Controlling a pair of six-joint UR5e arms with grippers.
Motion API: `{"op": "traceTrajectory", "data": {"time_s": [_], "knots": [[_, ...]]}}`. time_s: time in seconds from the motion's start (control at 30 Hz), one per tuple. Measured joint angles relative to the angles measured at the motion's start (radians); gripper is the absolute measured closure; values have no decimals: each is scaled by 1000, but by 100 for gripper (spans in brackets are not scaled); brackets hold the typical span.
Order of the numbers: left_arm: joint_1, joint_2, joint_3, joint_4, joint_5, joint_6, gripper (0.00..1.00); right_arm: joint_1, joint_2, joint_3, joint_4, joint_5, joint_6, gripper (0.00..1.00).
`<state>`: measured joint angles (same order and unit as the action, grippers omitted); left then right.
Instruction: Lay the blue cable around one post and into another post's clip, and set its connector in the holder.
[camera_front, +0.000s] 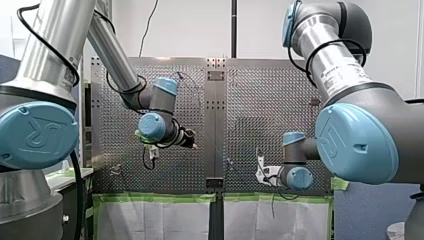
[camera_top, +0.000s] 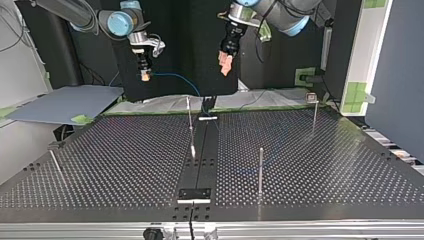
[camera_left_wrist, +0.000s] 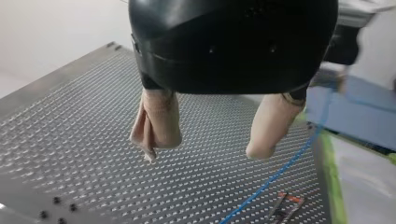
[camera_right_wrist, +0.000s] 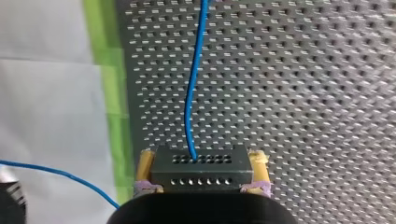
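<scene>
Front view. Left gripper (camera_front: 192, 141): over the perforated table (camera_front: 260, 100), close to the green tape (camera_front: 160, 197) along the table's edge; jaw gap too small to read. Right gripper (camera_front: 261, 172): near the green tape; jaw state unreadable here as well.

Top view. Right gripper (camera_top: 145, 75): raised above the green tape, blue cable (camera_top: 175, 77) sagging from its tip toward the tape. Left gripper (camera_top: 226, 64): raised at like height, also above the tape, beige pads showing. Thin posts (camera_top: 260, 170): upright on the table, well in from the tape.

Left wrist view. Beige fingers (camera_left_wrist: 156, 123) spread wide, nothing between them. Blue cable (camera_left_wrist: 280, 172) hanging in the air beside the gripper, crossing over the green tape (camera_left_wrist: 332, 186).

Right wrist view. Yellow fingers (camera_right_wrist: 258, 163) clamped on the black connector (camera_right_wrist: 201, 170) from both sides. Blue cable (camera_right_wrist: 194, 93) leaving the connector's face and running ahead over the table, beside the green tape (camera_right_wrist: 109, 93).
</scene>
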<state>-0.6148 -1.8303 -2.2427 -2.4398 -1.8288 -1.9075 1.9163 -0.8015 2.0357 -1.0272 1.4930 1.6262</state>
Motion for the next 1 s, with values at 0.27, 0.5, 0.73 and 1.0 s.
{"op": "traceTrajectory", "data": {"time_s": [0.27, 0.5, 0.73, 1.0], "knots": [[-58, -78, 45, -1, -69, 78, 0, 5, -72, 2, 17, -3, 5, 100], [-58, -151, 57, 9, -98, 151, 0, 6, -76, 22, 7, -2, -1, 100], [-58, -219, 57, 21, -98, 221, 0, 13, -75, 36, 1, -8, -1, 100], [-59, -236, 67, 27, -93, 304, 0, 26, -73, 38, 1, -34, 2, 100]]}}
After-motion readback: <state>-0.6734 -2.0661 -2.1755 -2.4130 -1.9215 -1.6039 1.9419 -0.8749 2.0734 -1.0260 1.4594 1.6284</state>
